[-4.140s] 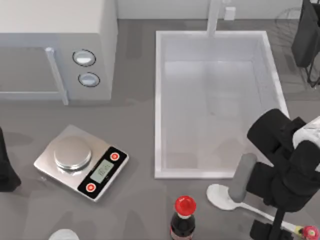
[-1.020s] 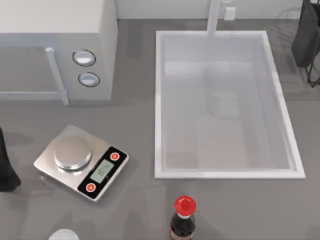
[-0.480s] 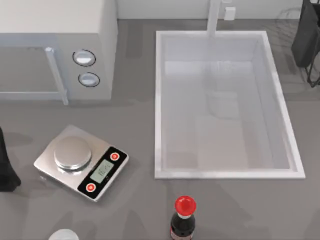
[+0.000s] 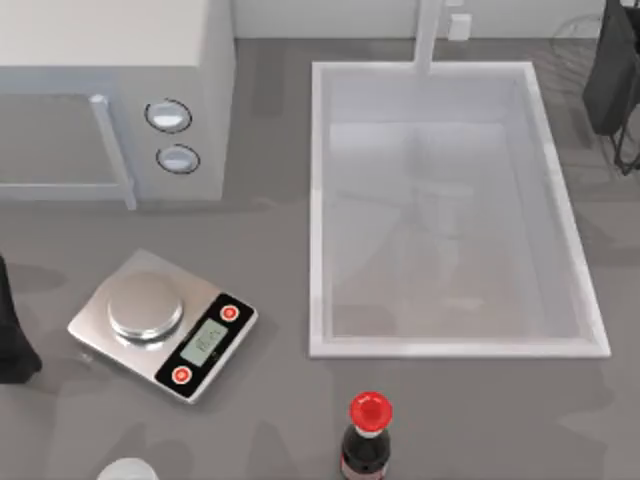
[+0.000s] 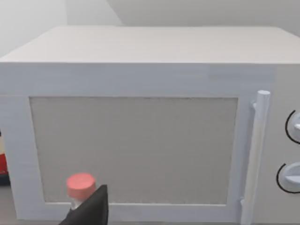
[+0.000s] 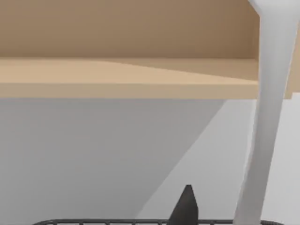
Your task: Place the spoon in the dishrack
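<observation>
Spoon lifted, not yet racked

The spoon (image 6: 267,112) hangs upright beside the right gripper's fingertip (image 6: 185,206), just above the rack (image 6: 117,221); grip seemingly clenched, lowering and release remain.

The bench (image 4: 270,260) looks matt grey, smooth. The kitchen scale (image 4: 162,324) has a brushed-metal body and glossy black panel. The sink basin (image 4: 318,200) is smooth white. The dishrack (image 6: 117,221) is thin dark wire beneath a matt wooden shelf (image 6: 126,77).
</observation>
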Motion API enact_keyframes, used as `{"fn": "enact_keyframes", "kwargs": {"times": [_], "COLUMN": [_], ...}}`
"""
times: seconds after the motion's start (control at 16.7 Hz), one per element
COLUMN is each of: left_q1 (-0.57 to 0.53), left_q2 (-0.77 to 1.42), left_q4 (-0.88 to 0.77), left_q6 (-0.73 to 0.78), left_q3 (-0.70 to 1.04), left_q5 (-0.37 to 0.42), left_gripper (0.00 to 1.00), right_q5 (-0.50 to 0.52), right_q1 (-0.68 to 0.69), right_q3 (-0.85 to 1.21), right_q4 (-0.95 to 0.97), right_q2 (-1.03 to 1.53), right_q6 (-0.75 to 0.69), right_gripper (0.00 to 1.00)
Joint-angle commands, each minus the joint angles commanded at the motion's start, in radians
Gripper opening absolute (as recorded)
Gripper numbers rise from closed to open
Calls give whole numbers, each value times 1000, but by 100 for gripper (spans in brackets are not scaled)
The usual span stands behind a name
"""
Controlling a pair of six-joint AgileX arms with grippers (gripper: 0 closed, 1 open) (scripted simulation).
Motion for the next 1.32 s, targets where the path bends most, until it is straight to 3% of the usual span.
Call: {"fn": "enact_keyframes", "kwargs": {"times": [0.3, 0.66, 1.32], "left_q1": [0, 0, 0], "left_q2": [0, 0, 0], "left_q4": [0, 0, 0], "left_q6": [0, 0, 0], "left_q3": [0, 0, 0], "left_q5": [0, 0, 0], "left_gripper": [100, 100, 100], "right_q5": [101, 114, 114], "right_q1": [99, 112, 112], "right_q3": [-64, -72, -72], "right_q4": [246, 271, 271], "right_q2": [195, 216, 216], "right_q6": [1, 2, 2], "right_gripper": [0, 0, 83]}}
